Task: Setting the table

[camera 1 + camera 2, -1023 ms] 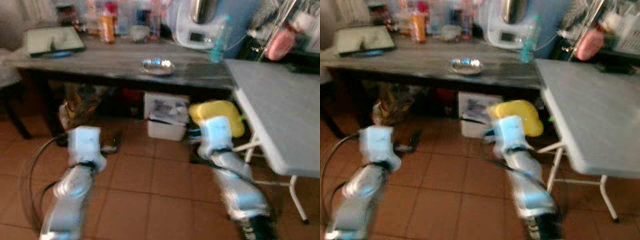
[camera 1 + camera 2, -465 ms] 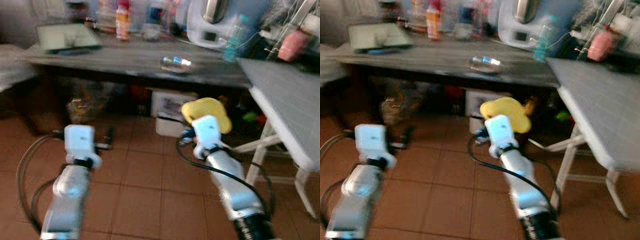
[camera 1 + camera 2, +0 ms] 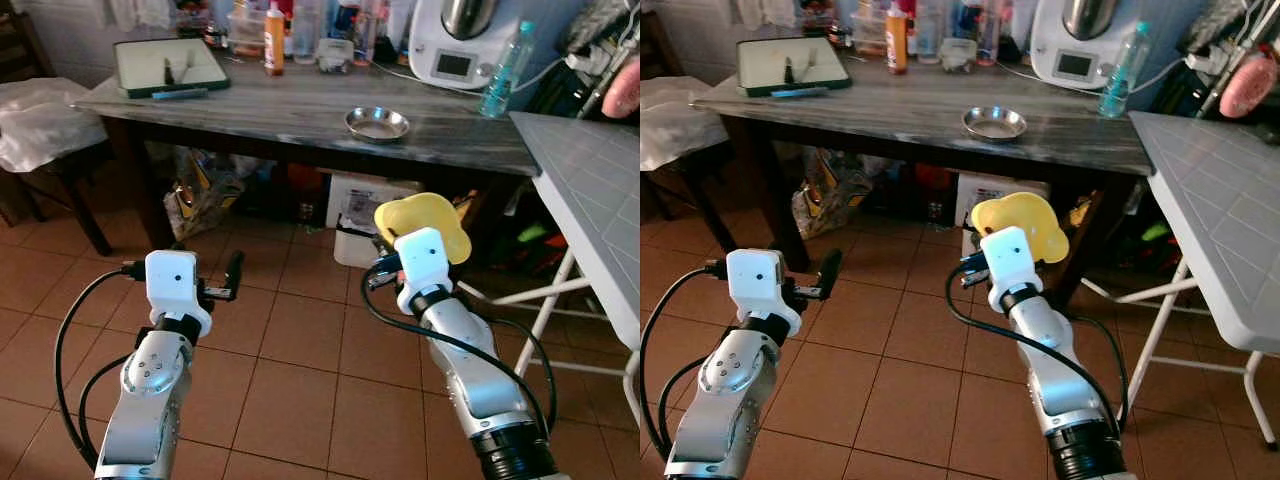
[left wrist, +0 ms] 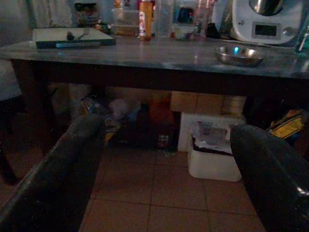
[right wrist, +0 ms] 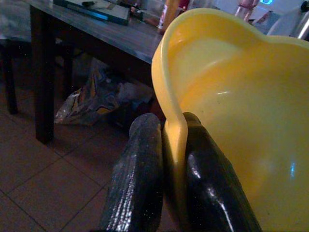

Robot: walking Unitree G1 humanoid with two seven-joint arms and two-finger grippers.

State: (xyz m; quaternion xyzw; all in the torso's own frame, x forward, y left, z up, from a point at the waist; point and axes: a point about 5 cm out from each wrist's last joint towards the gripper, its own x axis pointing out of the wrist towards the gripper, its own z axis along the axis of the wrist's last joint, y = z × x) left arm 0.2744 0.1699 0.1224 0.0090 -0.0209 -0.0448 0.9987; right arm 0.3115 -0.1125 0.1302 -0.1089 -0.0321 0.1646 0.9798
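A yellow plastic bowl (image 3: pixel 425 218) hangs in the air in front of the dark wooden table (image 3: pixel 250 105), a little above the height of its top. My right gripper (image 5: pixel 169 128) is shut on the bowl's rim (image 5: pixel 231 121), one finger inside and one outside. My left gripper (image 3: pixel 225 285) is held at about table-top height in front of the table, open and holding nothing; its two fingers (image 4: pixel 72 159) stand wide apart. A small metal bowl (image 3: pixel 377 123) sits on the table near its front edge. A green tray (image 3: pixel 168 65) holding cutlery lies at the table's far left.
Bottles, jars and a white kitchen machine (image 3: pixel 455 40) line the table's back. A white folding table (image 3: pixel 600 190) stands to the right. Boxes and bags (image 3: pixel 365 215) are stored under the wooden table. A chair with a white bag (image 3: pixel 40 120) stands left.
The camera has moved and the blur is gone; the table now appears further right. My right arm has lifted the yellow bowl a little. The left gripper stays open.
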